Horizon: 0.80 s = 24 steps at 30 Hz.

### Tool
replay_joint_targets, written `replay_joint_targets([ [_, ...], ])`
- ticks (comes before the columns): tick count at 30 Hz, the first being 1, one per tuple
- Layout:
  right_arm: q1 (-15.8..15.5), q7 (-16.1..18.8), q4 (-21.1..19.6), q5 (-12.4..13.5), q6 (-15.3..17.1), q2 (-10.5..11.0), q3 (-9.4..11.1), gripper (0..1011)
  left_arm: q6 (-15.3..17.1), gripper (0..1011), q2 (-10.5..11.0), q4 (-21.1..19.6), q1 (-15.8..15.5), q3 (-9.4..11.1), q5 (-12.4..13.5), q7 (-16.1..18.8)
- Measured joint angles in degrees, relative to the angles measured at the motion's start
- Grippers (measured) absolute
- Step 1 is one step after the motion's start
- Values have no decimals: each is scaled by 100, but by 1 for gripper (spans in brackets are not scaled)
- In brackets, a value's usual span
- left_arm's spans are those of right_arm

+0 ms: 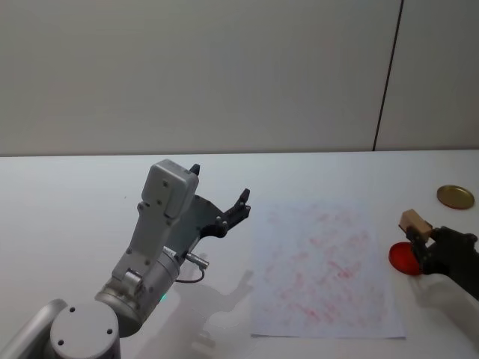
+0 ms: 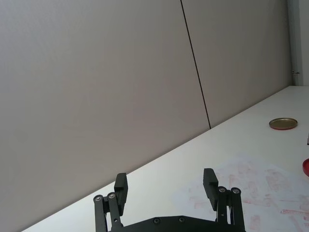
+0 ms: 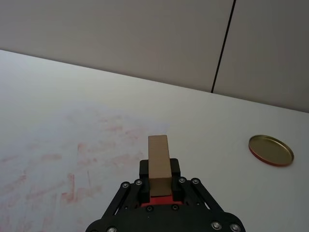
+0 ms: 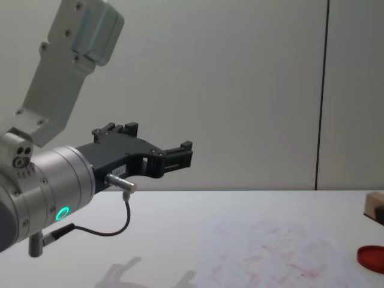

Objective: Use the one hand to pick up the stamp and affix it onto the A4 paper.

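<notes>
A: What's biggest here?
B: The white counter, with the paper lying flat on it toward the right, covered in faint red prints.

A: And the arms?
B: The left claw hangs above the counter just left of the paper, its fingers spread apart and holding nothing. In the left wrist view the two fingertips stand well apart, the left one over bare counter, the right one over the paper's edge. The right claw sits at the right edge, beside the paper, closed on the stamp.

A: How does the stamp sit?
B: It is a tan wooden block gripped at its lower end. In the right wrist view its long axis runs out from between the fingers, the free end pointing away from the claw and up.

A: Anything smaller?
B: The red pad lies directly under the right claw, touching the counter just off the paper's right edge. A gold lid lies farther back, well apart.
</notes>
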Motion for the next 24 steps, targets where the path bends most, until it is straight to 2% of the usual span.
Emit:
replay_joint_targets([
  [12,-15,-30,176,90,24,37,54,220,0,993,1,0,0,0,0,0],
  [24,49,1,356,154,-1,-20,31,220,0,993,0,0,0,0,0,0],
])
